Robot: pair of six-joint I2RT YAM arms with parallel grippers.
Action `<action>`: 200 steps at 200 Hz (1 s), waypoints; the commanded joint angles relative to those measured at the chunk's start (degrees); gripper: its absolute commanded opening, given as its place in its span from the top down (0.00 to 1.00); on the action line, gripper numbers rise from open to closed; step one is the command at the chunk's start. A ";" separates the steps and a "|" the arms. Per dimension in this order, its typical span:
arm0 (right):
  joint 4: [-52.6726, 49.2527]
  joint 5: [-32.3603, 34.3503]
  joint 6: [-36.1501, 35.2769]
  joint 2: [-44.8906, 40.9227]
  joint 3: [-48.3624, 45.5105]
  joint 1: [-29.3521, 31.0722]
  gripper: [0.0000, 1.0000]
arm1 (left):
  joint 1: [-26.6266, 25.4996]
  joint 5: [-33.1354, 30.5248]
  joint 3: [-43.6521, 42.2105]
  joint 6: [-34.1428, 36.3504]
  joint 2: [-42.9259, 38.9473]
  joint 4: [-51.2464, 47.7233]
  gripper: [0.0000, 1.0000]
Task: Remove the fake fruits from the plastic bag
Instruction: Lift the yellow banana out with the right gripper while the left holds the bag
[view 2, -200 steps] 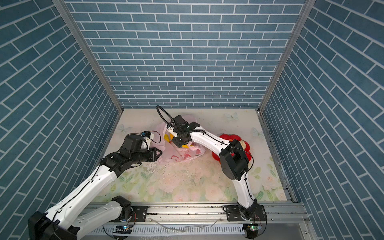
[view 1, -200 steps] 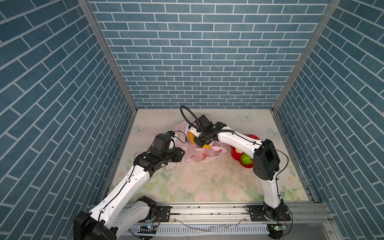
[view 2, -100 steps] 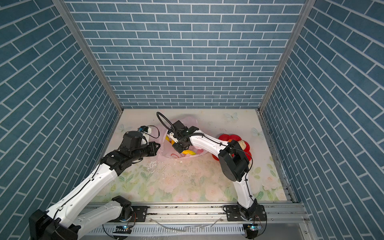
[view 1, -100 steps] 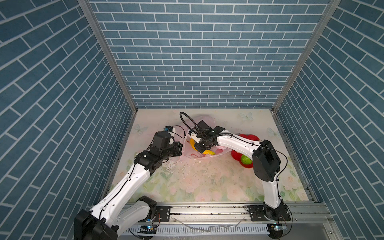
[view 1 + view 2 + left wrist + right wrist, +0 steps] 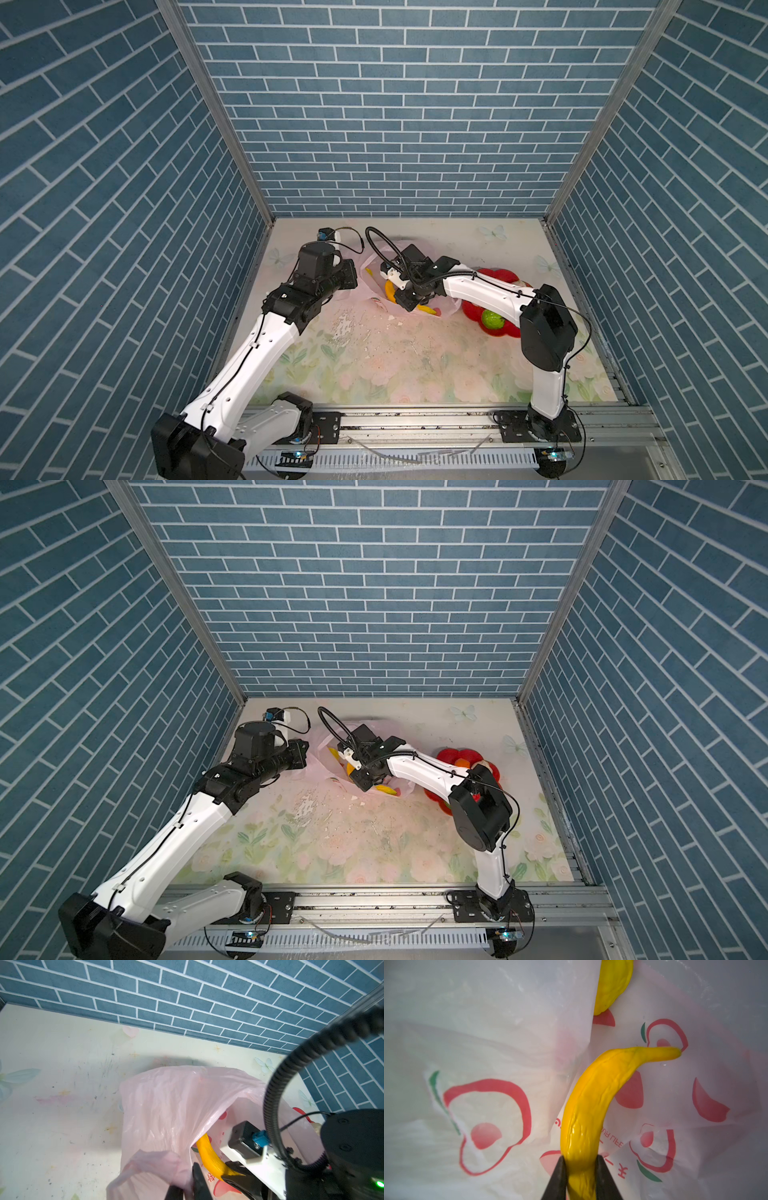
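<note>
Inside the plastic bag (image 5: 166, 1105), the right gripper (image 5: 580, 1167) clamps a toy banana (image 5: 593, 1105) while the left gripper (image 5: 187, 1186) pinches the bag's rim. A bumpy green ball (image 5: 491, 319) already sits on the red plate (image 5: 500, 276); another yellow fruit (image 5: 612, 985) remains bagged.

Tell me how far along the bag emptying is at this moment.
Done: a green ball already sits on the red plate. In hand: the left gripper pinches the plastic bag open, and the right gripper, inside it, is shut on the banana. Left: lifting that banana out, plus a second yellow piece in the bag; anything deeper is hidden.
</note>
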 commanded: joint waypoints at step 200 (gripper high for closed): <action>1.15 -6.38 4.07 -17.32 1.34 0.93 1.00 | 1.00 6.60 -8.50 -1.07 2.27 5.29 0.88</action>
